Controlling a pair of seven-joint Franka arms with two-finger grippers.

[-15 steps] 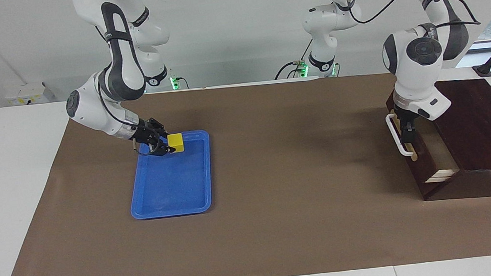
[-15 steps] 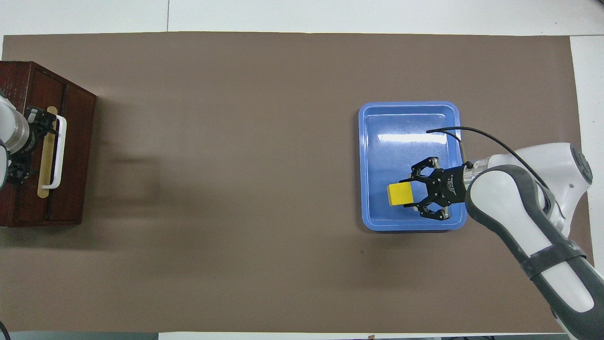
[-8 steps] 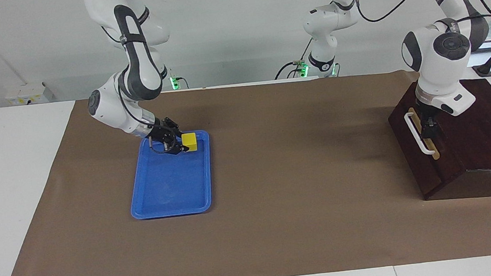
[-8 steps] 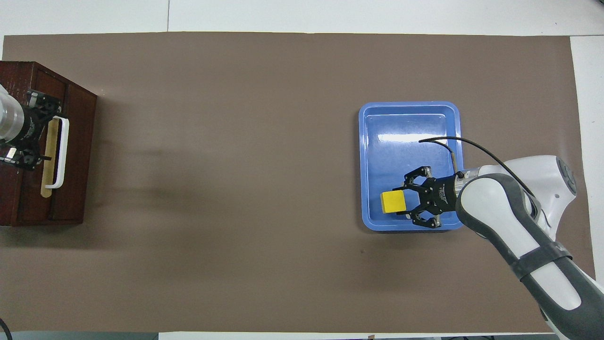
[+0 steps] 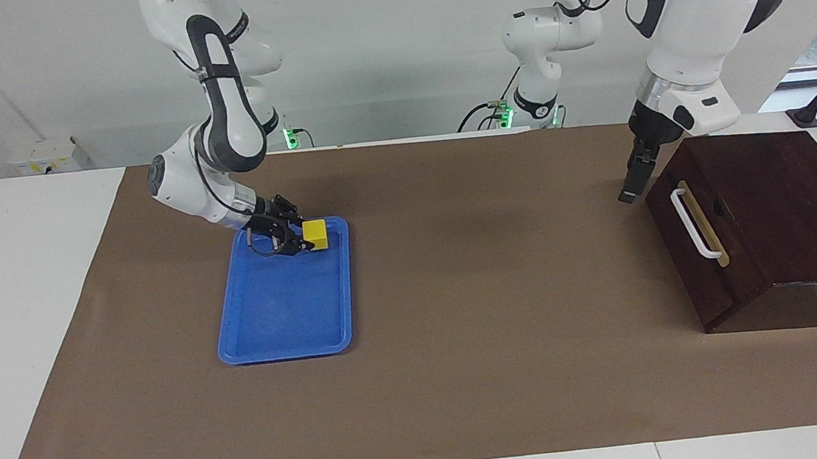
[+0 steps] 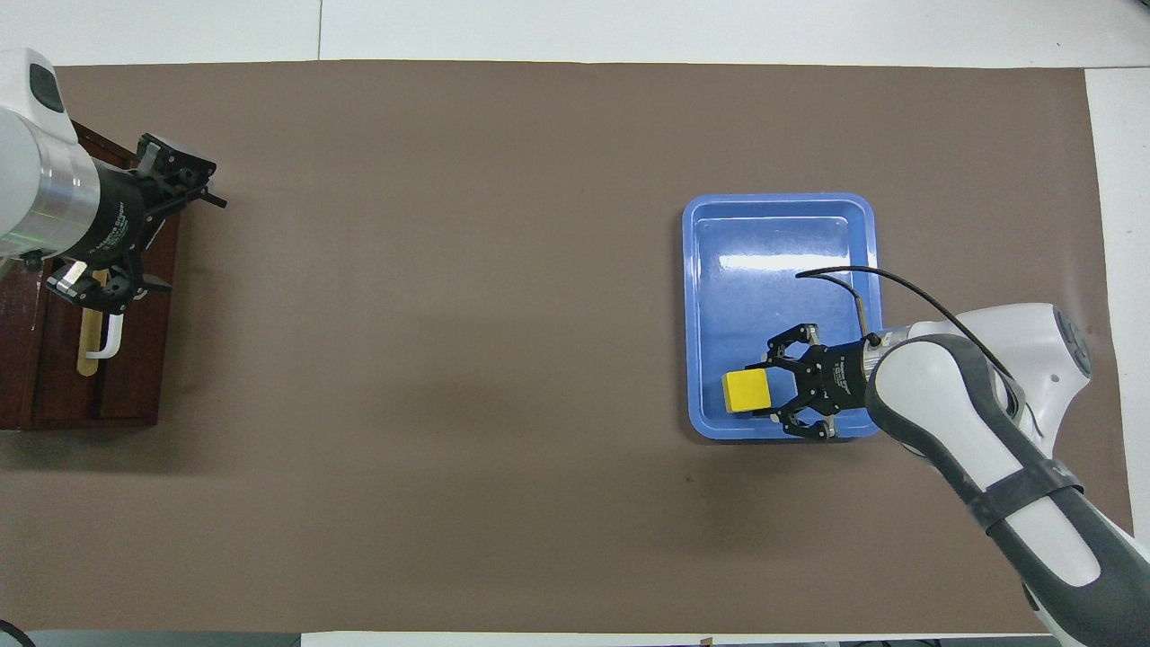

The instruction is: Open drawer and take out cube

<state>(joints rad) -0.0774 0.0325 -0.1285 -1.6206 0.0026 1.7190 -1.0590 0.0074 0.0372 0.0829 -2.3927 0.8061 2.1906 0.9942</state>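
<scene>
Counter: we recorded a white counter (image 5: 31, 307) covered by a brown paper mat (image 5: 502, 369), on which everything stood.

Drawer: we found the single drawer (image 5: 691, 249) of the dark reddish-brown wooden box (image 5: 784, 211) pushed in flush at the left arm's end of the counter; its white bar handle (image 5: 694, 223) and brass-coloured strip (image 5: 708, 229) faced the middle of the mat. We saw none of its interior.

Cube: we noted the small bright yellow block (image 5: 315, 232) over the end of the tray nearer the robots, well apart from the drawer. Whether it touched the tray floor, we could not tell.

Tray: we listed a flat blue plastic tray (image 5: 269, 330) toward the right arm's end of the counter, its floor bare apart from the cube.

Right gripper: we saw the right gripper (image 5: 296, 238) low over the nearer end of the tray, reaching in sideways, jaws set on either side of the yellow cube and holding it.

Left gripper: we saw the left gripper (image 5: 633, 180) raised in the air over the mat just in front of the drawer, apart from the handle and holding nothing; in the overhead view its jaws stood wide.
</scene>
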